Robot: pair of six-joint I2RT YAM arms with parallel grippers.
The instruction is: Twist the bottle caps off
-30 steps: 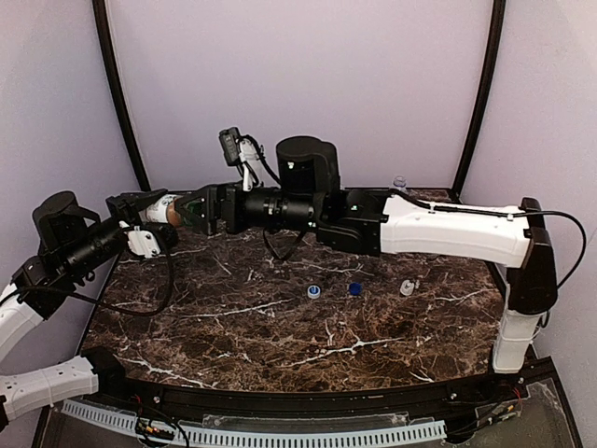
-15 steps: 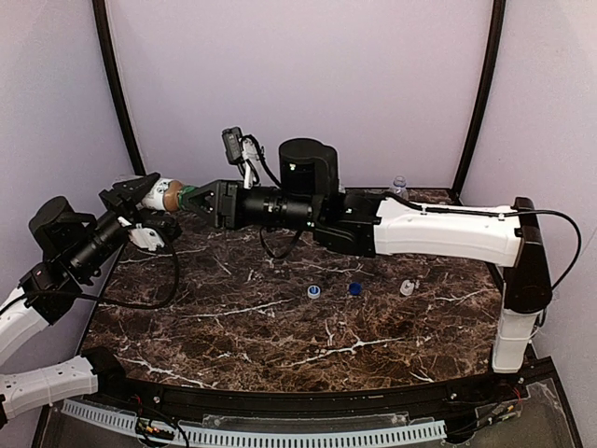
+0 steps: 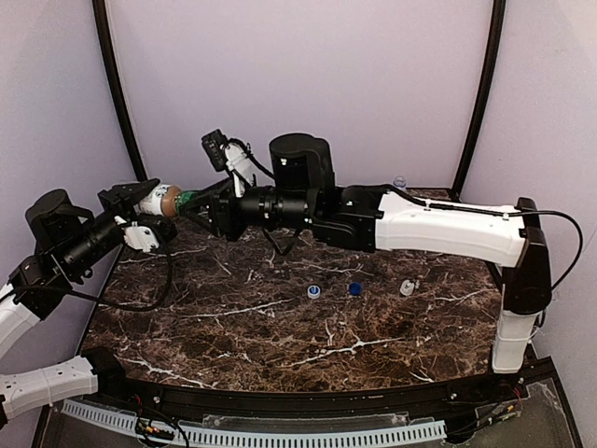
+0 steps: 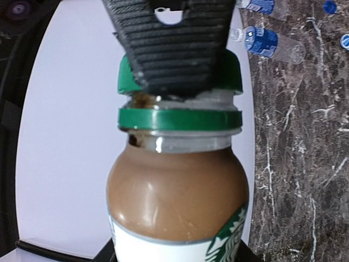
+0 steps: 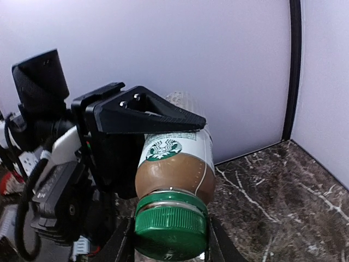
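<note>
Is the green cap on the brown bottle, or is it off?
On, but loosened: the green cap sits over the neck of the brown bottle, with a gap above its ring.

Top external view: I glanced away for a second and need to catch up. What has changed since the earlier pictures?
The right gripper shifted slightly left and closed its jaws on the green cap of the brown bottle. The left gripper raised the bottle a little. Unchanged: the left gripper's hold on the bottle, and the three loose caps on the table.
</note>
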